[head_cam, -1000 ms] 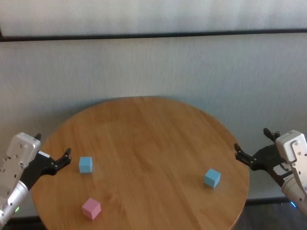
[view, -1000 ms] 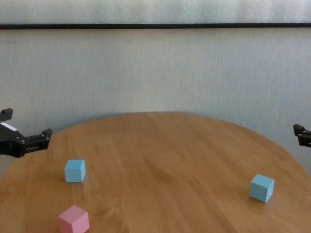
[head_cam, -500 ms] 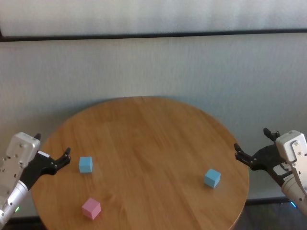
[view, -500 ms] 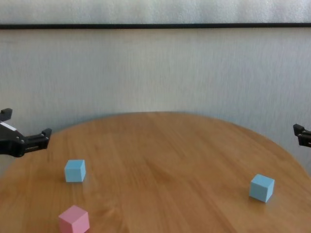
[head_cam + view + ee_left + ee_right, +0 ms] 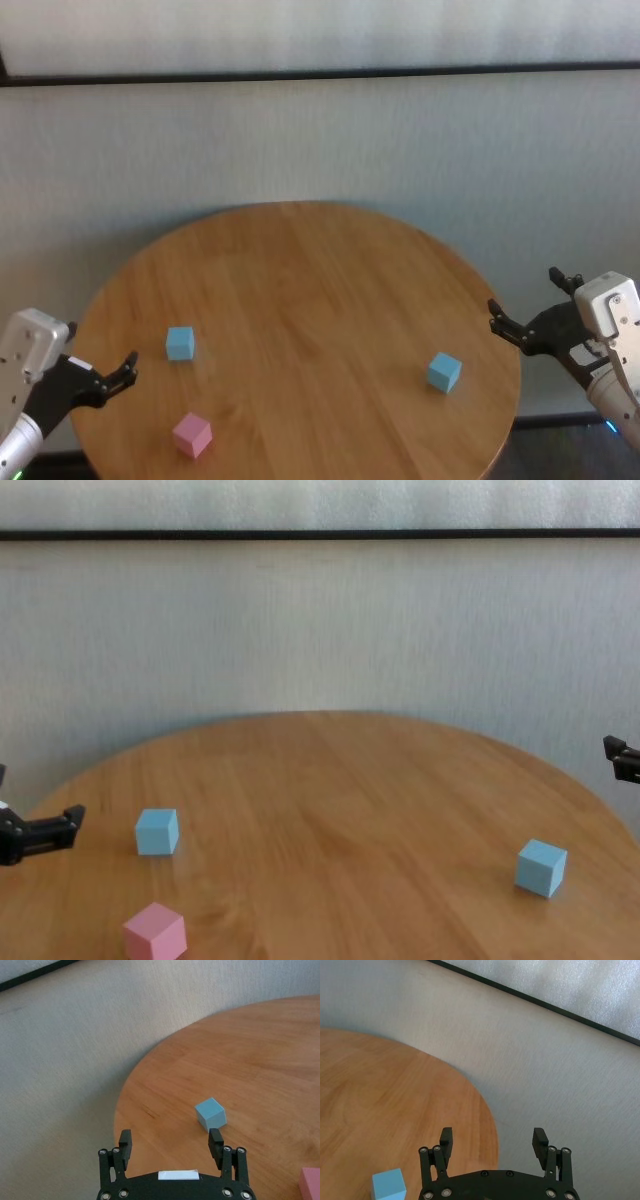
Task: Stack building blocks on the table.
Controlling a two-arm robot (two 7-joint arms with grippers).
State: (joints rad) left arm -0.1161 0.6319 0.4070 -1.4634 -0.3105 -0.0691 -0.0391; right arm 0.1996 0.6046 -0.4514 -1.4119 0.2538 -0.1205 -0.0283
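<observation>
Blocks: three cubes lie apart on the round counter (image 5: 300,290), none stacked. One blue block (image 5: 180,343) sits near the left edge. The pink block (image 5: 191,435) sits nearer the front-left edge, apart from it. The second blue block (image 5: 444,371) sits near the right edge, well apart from the other two.

Left claw (image 5: 112,375): positioned at the left edge of the counter, low, just beside the left blue block and between it and the pink block in depth. Fingers are spread; nothing is between them. In the left wrist view the blue block (image 5: 210,1114) lies ahead of the claw (image 5: 172,1143), close to one fingertip; contact cannot be confirmed from this angle.

Right claw (image 5: 522,305): positioned just off the right edge of the counter, near the right blue block. Fingers are spread and empty, as the right wrist view confirms (image 5: 493,1142).
</observation>
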